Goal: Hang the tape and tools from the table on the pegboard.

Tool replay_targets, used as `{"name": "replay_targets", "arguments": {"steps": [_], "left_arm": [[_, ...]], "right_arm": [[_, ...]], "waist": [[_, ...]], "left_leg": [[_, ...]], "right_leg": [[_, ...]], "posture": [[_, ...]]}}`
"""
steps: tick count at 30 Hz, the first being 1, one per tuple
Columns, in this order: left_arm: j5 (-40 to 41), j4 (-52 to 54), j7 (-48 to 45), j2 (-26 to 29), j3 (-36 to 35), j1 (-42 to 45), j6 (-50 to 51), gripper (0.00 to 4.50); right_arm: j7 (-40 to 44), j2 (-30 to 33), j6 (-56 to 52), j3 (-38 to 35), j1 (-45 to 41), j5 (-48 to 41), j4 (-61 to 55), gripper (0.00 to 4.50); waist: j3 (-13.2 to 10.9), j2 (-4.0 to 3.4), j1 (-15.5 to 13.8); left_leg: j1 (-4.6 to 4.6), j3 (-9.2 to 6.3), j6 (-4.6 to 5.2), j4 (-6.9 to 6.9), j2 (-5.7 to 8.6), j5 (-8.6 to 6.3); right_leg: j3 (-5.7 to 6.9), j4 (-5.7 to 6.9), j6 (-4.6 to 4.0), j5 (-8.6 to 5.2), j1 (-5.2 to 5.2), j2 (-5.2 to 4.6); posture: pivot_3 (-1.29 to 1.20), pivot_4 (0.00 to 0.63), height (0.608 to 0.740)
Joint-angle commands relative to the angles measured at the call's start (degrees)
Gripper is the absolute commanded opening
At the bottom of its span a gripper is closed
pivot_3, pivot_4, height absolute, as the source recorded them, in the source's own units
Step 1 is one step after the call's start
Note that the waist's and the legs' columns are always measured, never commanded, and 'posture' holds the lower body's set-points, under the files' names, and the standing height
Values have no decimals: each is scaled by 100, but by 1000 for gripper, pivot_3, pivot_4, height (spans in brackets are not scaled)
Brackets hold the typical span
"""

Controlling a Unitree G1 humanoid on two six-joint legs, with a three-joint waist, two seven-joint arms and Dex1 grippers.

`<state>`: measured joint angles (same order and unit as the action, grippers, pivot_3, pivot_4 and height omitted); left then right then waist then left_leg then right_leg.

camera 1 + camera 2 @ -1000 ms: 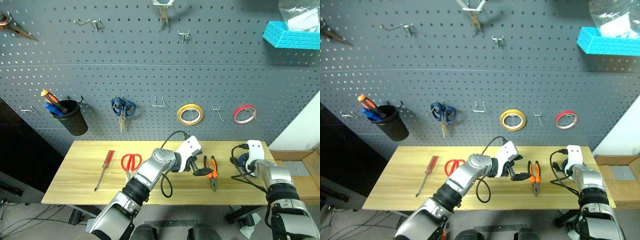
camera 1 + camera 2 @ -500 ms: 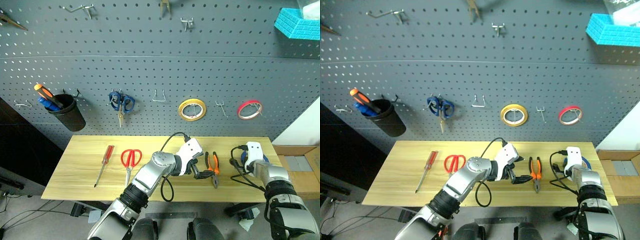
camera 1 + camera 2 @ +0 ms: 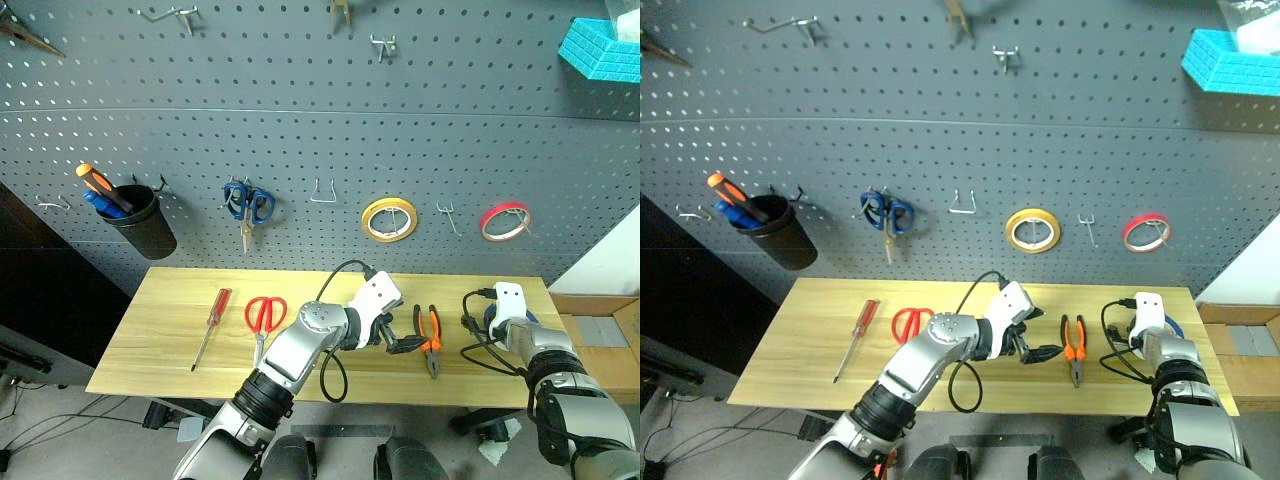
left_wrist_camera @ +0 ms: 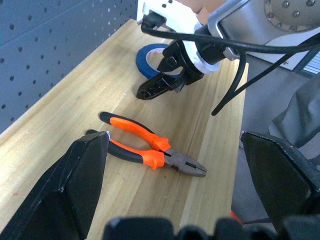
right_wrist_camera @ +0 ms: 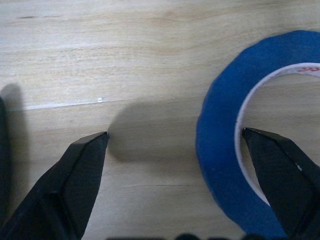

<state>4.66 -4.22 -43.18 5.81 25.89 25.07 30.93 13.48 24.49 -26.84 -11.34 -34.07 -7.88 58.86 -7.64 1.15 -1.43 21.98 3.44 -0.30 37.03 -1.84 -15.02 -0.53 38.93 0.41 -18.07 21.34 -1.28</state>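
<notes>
Tape: wide blue ring of tape [image 5: 220, 135], smooth band, pale inner core, flat on the table at 3 o'clock.
Right gripper [image 5: 175, 145]: jaws spread, straddling the ring's near wall, nothing grasped.
Left gripper [image 3: 405, 337]: matte black fingers apart, empty, just beside the pliers.
Pliers: orange-and-black rubbery handles, steel nose [image 4: 150, 150], lying flat.
Table: light wooden planks, visible grain [image 3: 170, 330].
Pegboard: dark grey perforated panel [image 3: 300, 120], at 12 o'clock.

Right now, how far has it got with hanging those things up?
Nothing is hung yet. The pliers, red scissors, slim red-handled tool and blue tape all lie on the table. The right gripper, jaws open, straddles one side of the tape; the left gripper hovers open by the pliers.
</notes>
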Motion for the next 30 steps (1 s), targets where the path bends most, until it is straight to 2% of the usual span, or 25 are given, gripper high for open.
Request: {"name": "replay_targets", "arguments": {"steps": [1, 2, 5, 15, 16, 19, 21, 26, 30], "left_arm": [[112, 340, 14, -5, -59, -30, 30, 4500], [114, 364, 13, 12, -56, -46, 43, 4500], [113, 410, 7, 55, -57, -70, 64, 4500], [100, 346, 46, 68, -183, 120, 51, 4500], [133, 386, 13, 64, -187, 109, 41, 4500], [234, 495, -75, 42, -201, 53, 10, 4500], [336, 592, -114, 1, -227, -10, -134, 4500], [802, 834, -264, -137, -433, -124, -355, 4500], [936, 1122, -298, 163, -650, -119, -204, 4500]], "right_arm": [[-46, 34, -130, -154, -29, -80, 161, 4489], [4, 19, -127, -136, -12, -65, 150, 4489], [130, -42, -129, -86, 46, -34, 55, 3897], [108, -131, -97, -54, 11, 19, 60, 555], [118, -130, -74, -8, 3, 57, 28, 396], [137, -137, -74, 176, 43, 194, -178, 393], [219, -162, -119, 422, 276, 329, -761, 393], [123, -189, -615, 651, 1219, 394, -2884, 393], [-75, -211, -811, 932, 2189, 627, -4980, 393]], "waist": [[-2, 2, 0], [-2, 4, 0], [-4, 8, 1], [-3, 9, 2], [-3, 9, 3], [-3, 9, 4], [-3, 9, 1], [7, -8, -12], [19, -27, -9]], "left_leg": [[0, 0, 0, 0, 0, 0], [0, 0, 0, -1, -1, 0], [0, 0, -1, -2, -2, 0], [-1, 0, -15, -1, -3, 9], [-1, 0, -16, -2, -2, 9], [-2, 0, -17, -3, -3, 10], [0, 0, -19, -3, -3, 10], [14, -2, -25, -4, -5, 13], [59, -5, -28, 0, -2, 15]], "right_leg": [[0, 0, 0, 0, 0, 0], [1, 0, 0, 0, 0, 0], [1, -1, 1, 0, 0, 0], [1, -1, 1, 0, -1, 0], [1, -1, 1, 0, -1, 0], [0, -1, 1, 0, 0, 0], [0, -1, 1, -1, 1, 0], [2, -1, 17, -9, 9, -1], [0, 3, 22, -12, 50, -2]], "posture": [[195, 160, 740], [197, 159, 740], [197, 151, 740], [207, 131, 740], [206, 131, 740], [203, 129, 740], [196, 123, 740], [171, 100, 740], [148, 82, 740]]}}
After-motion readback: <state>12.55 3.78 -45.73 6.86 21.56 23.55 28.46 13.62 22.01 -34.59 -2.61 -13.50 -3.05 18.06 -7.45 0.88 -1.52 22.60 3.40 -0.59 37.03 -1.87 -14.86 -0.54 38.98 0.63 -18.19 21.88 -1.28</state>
